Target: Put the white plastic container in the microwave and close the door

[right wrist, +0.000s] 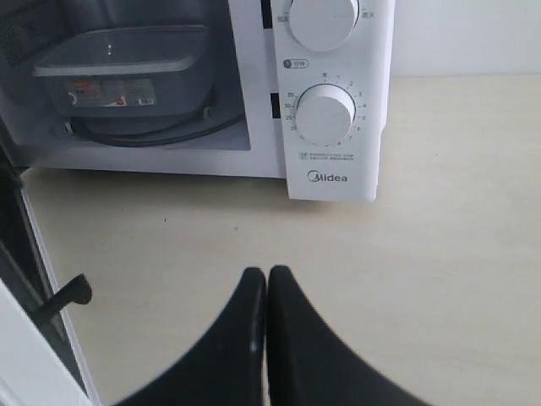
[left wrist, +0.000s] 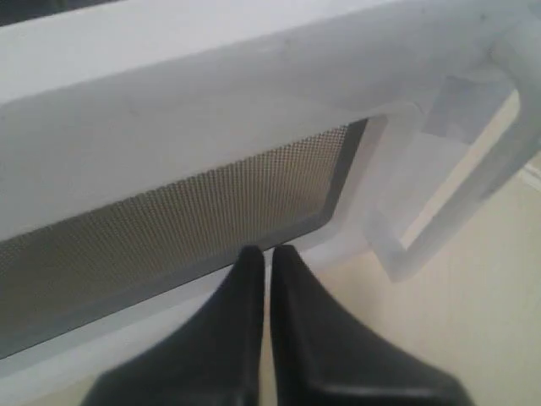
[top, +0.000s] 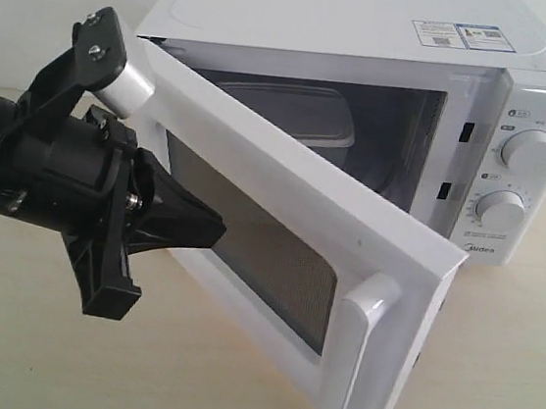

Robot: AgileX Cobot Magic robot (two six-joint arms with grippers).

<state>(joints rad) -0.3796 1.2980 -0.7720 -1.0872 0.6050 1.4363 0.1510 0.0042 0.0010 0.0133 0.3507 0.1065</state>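
The white plastic container (top: 298, 112) (right wrist: 127, 72) sits inside the white Midea microwave (top: 520, 114) (right wrist: 334, 101), on the turntable. The door (top: 282, 215) (left wrist: 169, 127) stands partly open, swung out toward the front. Its bar handle (top: 359, 362) (left wrist: 473, 194) is at the free edge. My left gripper (top: 218, 233) (left wrist: 266, 251) is shut and empty, its tips against the outer face of the door at the dark window (left wrist: 169, 228). My right gripper (right wrist: 267, 272) is shut and empty, low over the tabletop in front of the microwave's dial panel.
Two round dials (top: 529, 150) (top: 500, 209) are on the microwave's right panel. A sticker (top: 460, 33) lies on its top. The beige tabletop (top: 511, 370) (right wrist: 439, 254) stretches to the right and in front. A white wall stands behind.
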